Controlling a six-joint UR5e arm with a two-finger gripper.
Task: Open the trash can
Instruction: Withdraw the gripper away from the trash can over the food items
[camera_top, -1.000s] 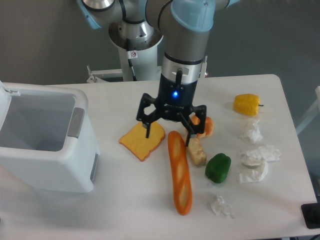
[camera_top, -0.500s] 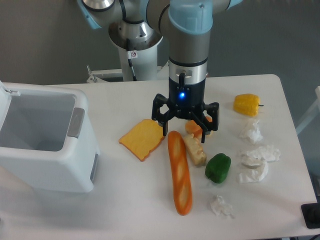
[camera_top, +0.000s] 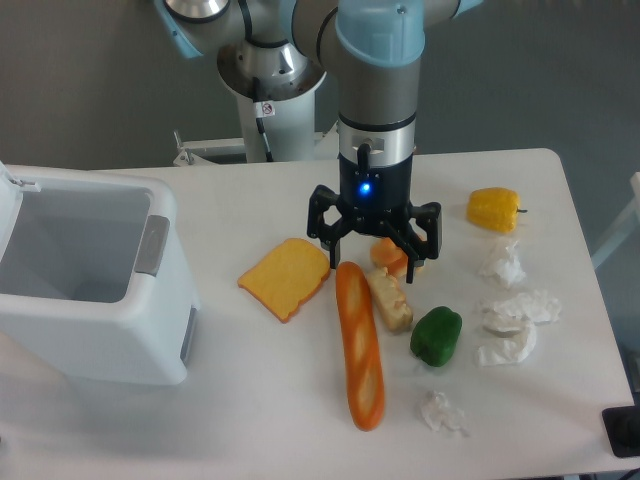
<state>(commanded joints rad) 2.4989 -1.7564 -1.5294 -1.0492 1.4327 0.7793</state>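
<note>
The trash can (camera_top: 85, 285) sits at the left of the table (camera_top: 250, 420), its lid up and its inside showing. The gripper (camera_top: 372, 262) hangs wide apart over the small orange food piece, holding nothing.

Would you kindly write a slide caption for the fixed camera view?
Trash can already open at left; open gripper hovers over toy food mid-table.

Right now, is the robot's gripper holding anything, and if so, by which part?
Nothing is held. The black two-finger gripper hangs open above the small orange food piece, fingers spread, gripping nothing.
</note>
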